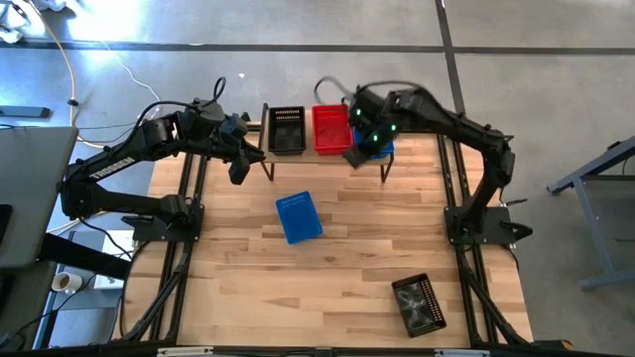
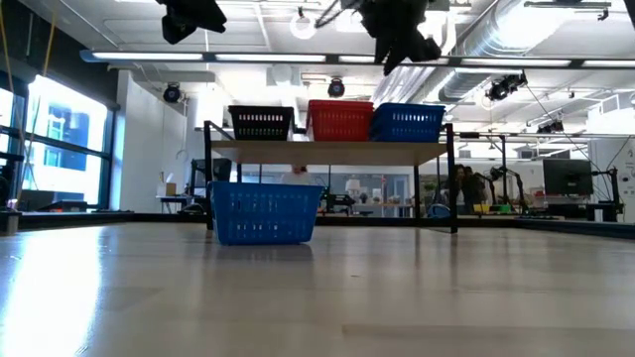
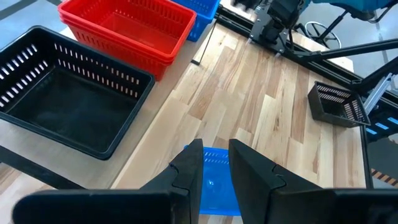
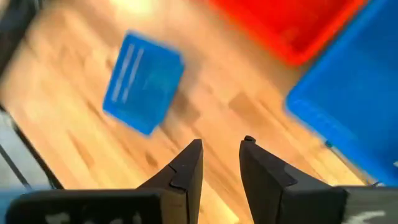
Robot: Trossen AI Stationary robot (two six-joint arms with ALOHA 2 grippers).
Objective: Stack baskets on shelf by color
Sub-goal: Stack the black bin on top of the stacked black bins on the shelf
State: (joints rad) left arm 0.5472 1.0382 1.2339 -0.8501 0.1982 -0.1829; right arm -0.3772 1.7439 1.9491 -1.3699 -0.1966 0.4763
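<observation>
Right gripper (image 1: 353, 157) hovers empty, fingers parted, just beside the shelf's (image 1: 327, 152) blue stack (image 1: 381, 147); left gripper (image 1: 238, 171) waits empty, narrowly parted, beside the black basket (image 1: 287, 130). I count loose: one blue basket (image 1: 299, 217), one black basket (image 1: 419, 304).

Low view: three stacks on the shelf; heights unclear.

Right wrist view: blue basket (image 4: 143, 83) lies ahead, below the fingers. I would descend square over one wall.

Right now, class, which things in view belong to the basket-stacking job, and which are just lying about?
Job:
- black basket, red basket and blue basket on the shelf
- loose blue basket
- loose black basket
- left hand, right hand

Lying about:
- tape roll
- white cable
</observation>
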